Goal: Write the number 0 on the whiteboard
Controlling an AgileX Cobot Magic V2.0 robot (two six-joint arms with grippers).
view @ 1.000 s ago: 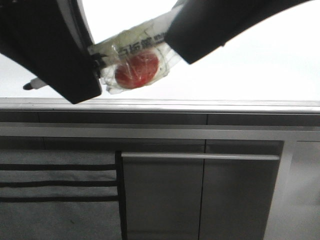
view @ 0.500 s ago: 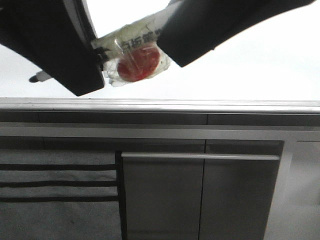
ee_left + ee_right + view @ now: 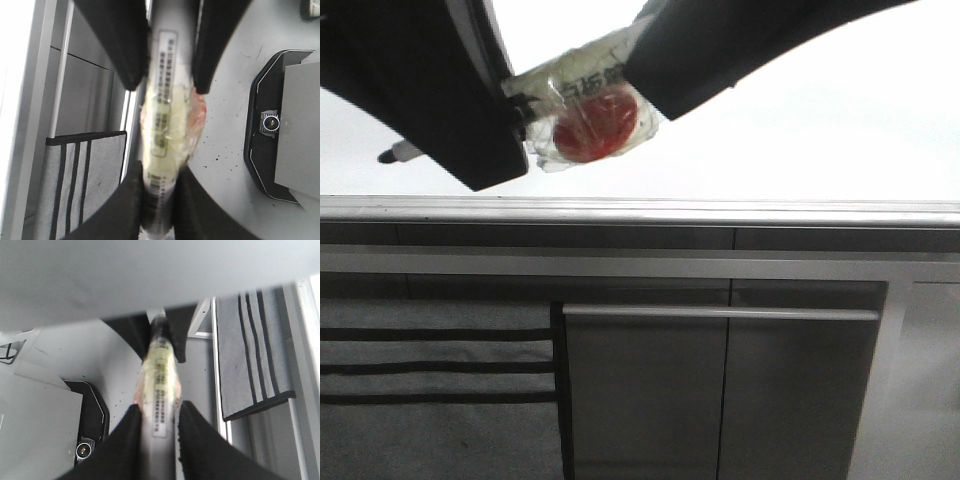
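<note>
A marker (image 3: 582, 112) wrapped in crinkled clear plastic, with a yellowish label and a red round patch, hangs in front of the whiteboard (image 3: 840, 130). My left gripper (image 3: 505, 140) is shut on one end, and the marker's dark tip (image 3: 390, 155) pokes out past it. My right gripper (image 3: 655, 85) is closing on the other end. In the left wrist view the marker (image 3: 165, 125) runs from my left gripper (image 3: 157, 200) to the right fingers (image 3: 215, 50). The right wrist view shows the marker (image 3: 159, 385) between the closing fingers of my right gripper (image 3: 157, 432). No number 0 shows on the board.
A grey metal rail (image 3: 720, 212) edges the whiteboard. Beyond it are dark grey cabinet panels with a bar handle (image 3: 720, 313) and a grey cloth with black stripes (image 3: 435, 390). A black device base (image 3: 272, 125) sits on the speckled grey surface.
Both grippers and the marker have shifted slightly. The right gripper has slid a little to the left along the marker.
</note>
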